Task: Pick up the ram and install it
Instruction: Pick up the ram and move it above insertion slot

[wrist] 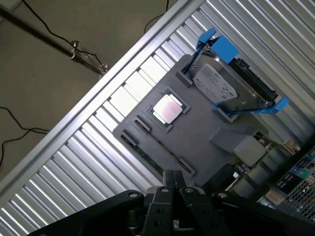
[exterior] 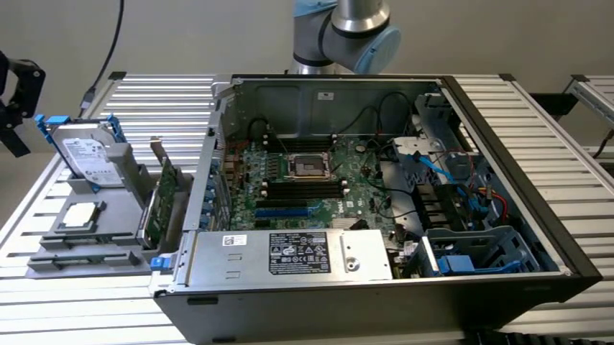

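Observation:
The ram point(wrist: 146, 151) is a thin dark-green strip standing on edge in a long slot of the grey holder tray point(wrist: 197, 137). My gripper point(wrist: 174, 174) hangs above the tray with its two black fingers pressed together, holding nothing; the fingertips sit over the end of the ram's slot. In the exterior view the gripper point(exterior: 16, 136) is a black shape at the left edge, above and beside the tray point(exterior: 86, 251). The open computer case point(exterior: 384, 215) shows the motherboard with black memory slots point(exterior: 303, 189) below the processor socket.
On the tray stand a silver hard drive with blue rails point(exterior: 88, 152), a processor chip point(exterior: 79, 215) and an upright wider green expansion card point(exterior: 168, 198). Everything rests on a slatted metal table point(exterior: 57, 309). Loose cables lie on the floor point(wrist: 29, 132).

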`<state>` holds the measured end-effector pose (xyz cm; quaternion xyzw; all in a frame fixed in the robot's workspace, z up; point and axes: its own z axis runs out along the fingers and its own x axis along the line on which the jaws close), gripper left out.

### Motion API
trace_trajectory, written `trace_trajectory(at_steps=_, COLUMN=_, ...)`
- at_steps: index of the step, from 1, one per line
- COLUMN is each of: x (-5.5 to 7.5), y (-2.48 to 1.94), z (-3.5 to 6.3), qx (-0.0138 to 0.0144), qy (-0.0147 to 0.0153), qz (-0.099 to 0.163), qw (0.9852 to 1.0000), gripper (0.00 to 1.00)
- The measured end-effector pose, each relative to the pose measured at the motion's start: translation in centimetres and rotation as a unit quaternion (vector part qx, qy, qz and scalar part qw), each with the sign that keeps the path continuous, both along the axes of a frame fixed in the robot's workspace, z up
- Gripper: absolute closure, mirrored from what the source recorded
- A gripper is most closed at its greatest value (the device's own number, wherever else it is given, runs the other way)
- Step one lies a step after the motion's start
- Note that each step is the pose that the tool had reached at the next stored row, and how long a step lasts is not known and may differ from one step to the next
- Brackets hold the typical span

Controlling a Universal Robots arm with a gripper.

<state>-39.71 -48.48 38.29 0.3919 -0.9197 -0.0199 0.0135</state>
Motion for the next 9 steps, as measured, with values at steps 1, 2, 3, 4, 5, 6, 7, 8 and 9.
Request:
trace_trajectory(at_steps=1, x=-0.02, y=0.00, z=0.00, qx=-0.0001, qy=0.0001, qz=0.008, qw=1.0000, gripper=0.89)
trace_trajectory(at_steps=2, x=-0.03, y=0.00, z=-0.01, qx=-0.0001, qy=0.0000, qz=0.017, qw=0.9999, gripper=0.89)
trace_trajectory(at_steps=3, x=-0.05, y=0.00, z=-0.02, qx=0.0000, qy=0.0000, qz=0.026, qw=0.9997, gripper=0.89)
trace_trajectory(at_steps=4, x=-0.07, y=0.00, z=-0.03, qx=0.0000, qy=-0.0001, qz=0.033, qw=0.9994, gripper=0.89)
trace_trajectory(at_steps=5, x=-0.12, y=0.00, z=-0.05, qx=0.0001, qy=-0.0001, qz=0.040, qw=0.9992, gripper=0.89)
trace_trajectory(at_steps=6, x=-0.25, y=0.01, z=-0.08, qx=0.0001, qy=-0.0001, qz=0.044, qw=0.9990, gripper=0.89)
trace_trajectory(at_steps=7, x=-0.44, y=0.00, z=-0.14, qx=0.0000, qy=-0.0001, qz=0.046, qw=0.9989, gripper=0.89)
trace_trajectory(at_steps=8, x=-0.64, y=0.00, z=-0.26, qx=0.0000, qy=0.0000, qz=0.049, qw=0.9988, gripper=0.89)
trace_trajectory(at_steps=9, x=-0.70, y=0.00, z=-0.42, qx=0.0001, qy=-0.0001, qz=0.052, qw=0.9986, gripper=0.89)
